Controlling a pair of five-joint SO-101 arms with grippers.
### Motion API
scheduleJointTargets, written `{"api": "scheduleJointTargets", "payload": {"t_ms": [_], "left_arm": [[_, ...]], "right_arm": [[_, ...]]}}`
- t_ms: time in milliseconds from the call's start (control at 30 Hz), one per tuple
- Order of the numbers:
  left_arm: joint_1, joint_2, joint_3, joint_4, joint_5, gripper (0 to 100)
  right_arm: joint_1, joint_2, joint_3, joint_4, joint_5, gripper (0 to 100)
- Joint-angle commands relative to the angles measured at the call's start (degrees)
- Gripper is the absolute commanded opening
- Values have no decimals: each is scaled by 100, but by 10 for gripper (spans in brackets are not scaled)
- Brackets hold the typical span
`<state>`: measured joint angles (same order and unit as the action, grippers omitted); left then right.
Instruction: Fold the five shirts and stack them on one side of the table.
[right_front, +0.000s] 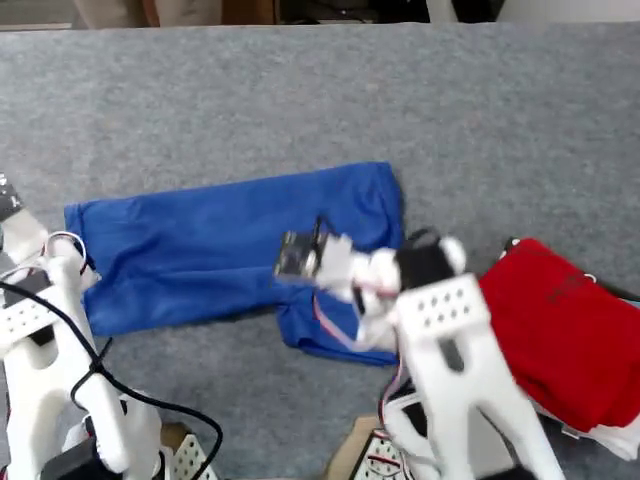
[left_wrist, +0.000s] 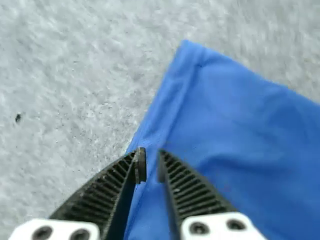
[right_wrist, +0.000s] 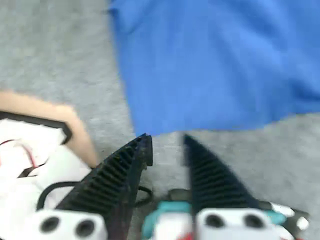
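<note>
Blue shirt (right_front: 240, 245): lies flat across the middle of the grey desk (right_front: 480, 110), long side running left to right, one flap sticking out past the near edge at its near right corner.
Shirt vs left tool (left_wrist: 150, 166): tips sit right at the shirt's left edge seam, where blue cloth meets bare desk.
Left tool state: jaws parted by a narrow slit; cannot tell whether cloth is pinched.
Shirt vs right tool (right_wrist: 166, 145): tips hover over the desk just beside the shirt's near edge.
Right tool state: jaws apart, holding nothing.
Red shirt (right_front: 560, 325): folded, at the right side, on white fabric (right_front: 622, 440).
</note>
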<state>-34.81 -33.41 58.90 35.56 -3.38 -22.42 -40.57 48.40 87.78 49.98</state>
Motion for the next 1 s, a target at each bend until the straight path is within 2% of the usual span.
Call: {"api": "scheduleJointTargets", "payload": {"t_ms": [0, 200, 500, 800, 967], "left_arm": [[-176, -57, 26, -352, 141, 116], [-387, 145, -79, -352, 141, 117], [-352, 224, -88, -360, 141, 117], [-316, 224, -53, -360, 141, 117], [-316, 224, -44, -360, 141, 117]], "right_arm": [[-699, -646, 857, -97, -18, 228], [-1411, -532, 1358, -949, -308, 231], [-1420, 1112, 1578, -2497, -325, 234], [-1420, 2062, 1560, -3103, -299, 231], [-1420, 2431, 1349, -3103, -290, 231]]}}
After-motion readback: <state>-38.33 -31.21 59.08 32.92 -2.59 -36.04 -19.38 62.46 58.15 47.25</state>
